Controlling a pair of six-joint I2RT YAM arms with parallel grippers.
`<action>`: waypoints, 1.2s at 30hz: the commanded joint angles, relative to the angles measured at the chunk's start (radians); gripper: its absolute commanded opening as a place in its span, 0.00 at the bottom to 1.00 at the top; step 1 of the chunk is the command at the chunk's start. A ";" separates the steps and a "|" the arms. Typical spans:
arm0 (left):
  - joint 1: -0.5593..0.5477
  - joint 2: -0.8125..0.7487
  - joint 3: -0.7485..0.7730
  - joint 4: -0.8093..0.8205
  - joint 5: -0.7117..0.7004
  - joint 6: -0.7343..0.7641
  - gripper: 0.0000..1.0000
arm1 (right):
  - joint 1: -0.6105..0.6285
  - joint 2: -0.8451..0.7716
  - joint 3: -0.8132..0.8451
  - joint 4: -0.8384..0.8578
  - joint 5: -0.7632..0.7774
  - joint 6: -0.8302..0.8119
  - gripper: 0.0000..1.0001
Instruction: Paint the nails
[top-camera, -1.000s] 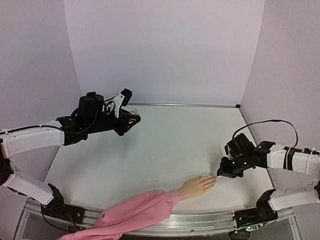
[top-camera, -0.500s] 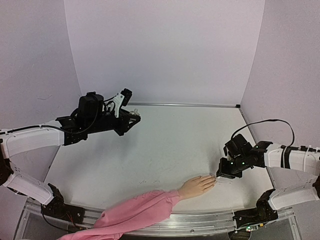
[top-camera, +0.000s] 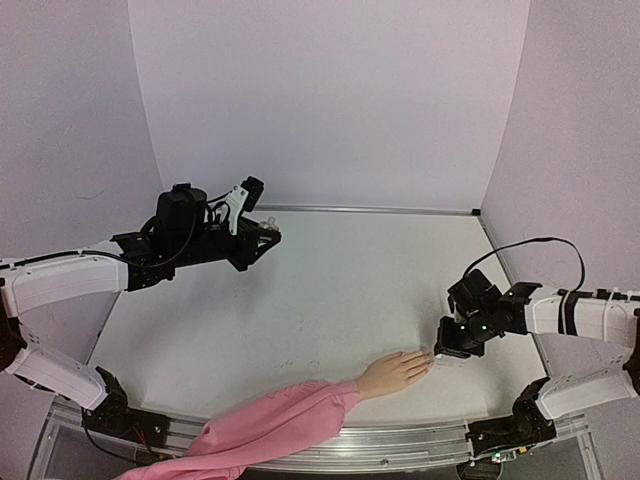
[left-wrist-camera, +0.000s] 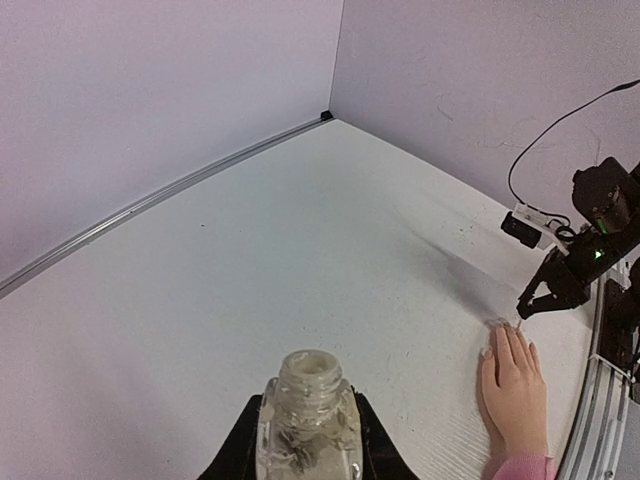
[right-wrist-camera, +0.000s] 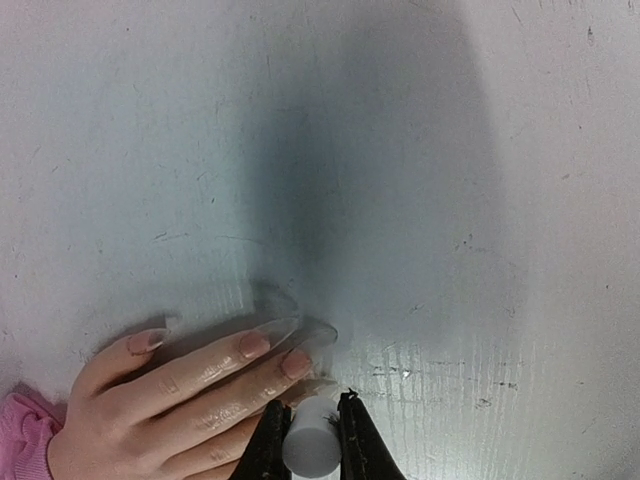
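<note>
Nails show as small pinkish ovals on the fingertips of the mannequin hand, which lies palm down on the white table near its front edge, right of centre, fingers pointing right. From the overhead view they are too small to tell from the skin. The right wrist view shows three of them plainly, with faint translucent shapes just beyond the fingertips that are hard to make out. The little-finger side is cut off at the bottom of that view. A pink sleeve covers the wrist and trails left off the near edge, its end out of frame. Just right of the fingertips, the right gripper has its black fingers pressed onto a small white cylinder. The lower end of that piece is hidden, and whether it touches a nail cannot be told. Well apart, at the far left of the table, the left gripper hangs above the surface, its fingers pinching a clear glass bottle with an open threaded neck. The bottle's base is cut off by the frame, and its contents are unclear.
</note>
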 joint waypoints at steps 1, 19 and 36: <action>0.006 -0.019 0.015 0.067 -0.003 -0.002 0.00 | 0.007 0.010 0.019 -0.054 0.052 0.024 0.00; 0.006 -0.013 0.021 0.067 0.006 -0.006 0.00 | 0.006 -0.072 0.037 -0.085 0.032 -0.018 0.00; 0.005 -0.034 0.004 0.066 0.001 -0.006 0.00 | 0.011 -0.032 0.008 -0.018 -0.038 -0.044 0.00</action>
